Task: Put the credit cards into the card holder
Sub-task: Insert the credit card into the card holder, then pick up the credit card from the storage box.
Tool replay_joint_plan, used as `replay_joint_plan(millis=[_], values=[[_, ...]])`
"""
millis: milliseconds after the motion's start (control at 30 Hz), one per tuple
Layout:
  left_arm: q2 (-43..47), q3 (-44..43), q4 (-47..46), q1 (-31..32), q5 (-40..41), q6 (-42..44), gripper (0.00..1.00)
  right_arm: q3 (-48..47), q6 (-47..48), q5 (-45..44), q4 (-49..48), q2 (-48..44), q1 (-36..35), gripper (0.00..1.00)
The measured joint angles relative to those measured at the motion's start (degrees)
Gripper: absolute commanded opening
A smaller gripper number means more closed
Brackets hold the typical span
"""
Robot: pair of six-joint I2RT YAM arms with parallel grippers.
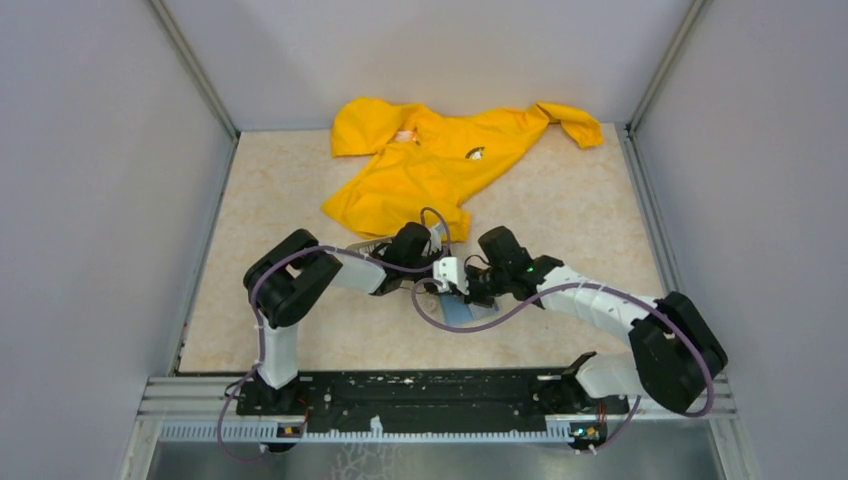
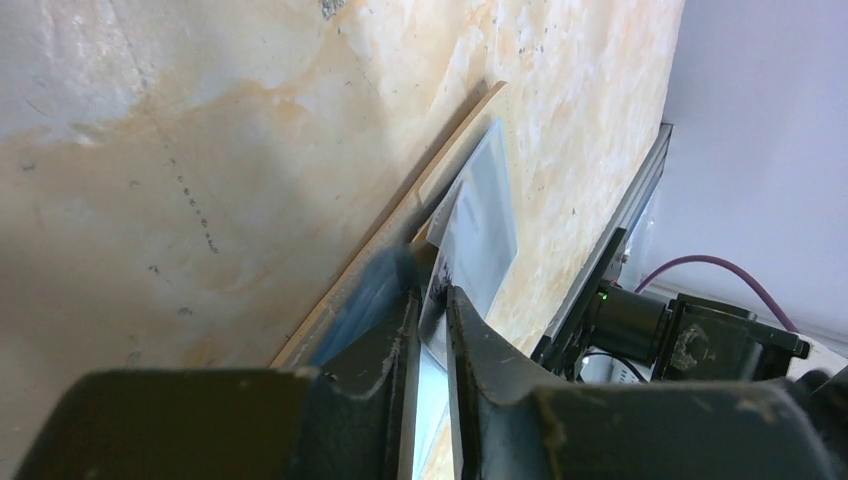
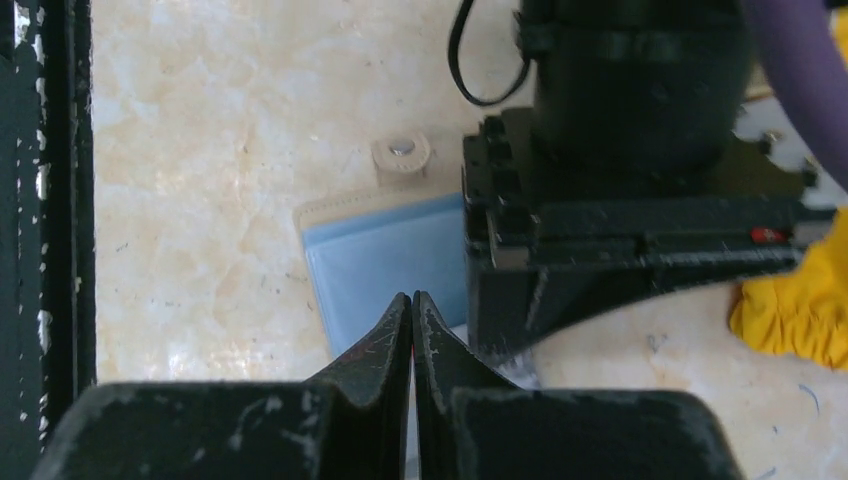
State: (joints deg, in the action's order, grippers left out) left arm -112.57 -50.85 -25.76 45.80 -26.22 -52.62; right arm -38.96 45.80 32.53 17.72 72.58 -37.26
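One card (image 2: 482, 210) looks thin, stiff, slick; pinch its short edge. Around it the left tool (image 2: 430, 305) sits narrowly apart; the right tool (image 3: 412, 305) is pressed together, empty. Floppy card holder (image 3: 375, 260) lies open mid-frame on tabletop (image 3: 200, 150).

Card holder (image 3: 385, 265) open flat, blue pockets up, just ahead of right gripper (image 3: 412, 298). One grey-white credit card (image 2: 482, 215) tilted over it, end between left gripper (image 2: 432, 296) jaws.

garment: yellow jacket (image 1: 440, 165), crumpled, spread at far side of table (image 1: 580, 215)
tabletop: beige, marbled
walls (image 1: 100, 150): plain grey
near edge: black rail (image 1: 430, 392)
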Motion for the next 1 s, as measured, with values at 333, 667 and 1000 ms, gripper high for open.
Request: replay_joint_plan(millis=[333, 667, 1000], values=[[-0.1, 0.0, -0.5, -0.2, -0.7, 0.0, 0.25, 0.7, -0.6, -12.8, -7.0, 7.9, -10.0, 0.00], [-0.6, 0.2, -1.7, -0.5, -1.8, 0.1, 0.26, 0.2, 3.0, -23.3, -6.1, 10.4, -11.0, 0.00], [-0.7, 0.4, -2.6, -0.7, -2.4, 0.2, 0.30, -2.1, 6.4, -27.2, 0.6, 11.2, -9.8, 0.00]])
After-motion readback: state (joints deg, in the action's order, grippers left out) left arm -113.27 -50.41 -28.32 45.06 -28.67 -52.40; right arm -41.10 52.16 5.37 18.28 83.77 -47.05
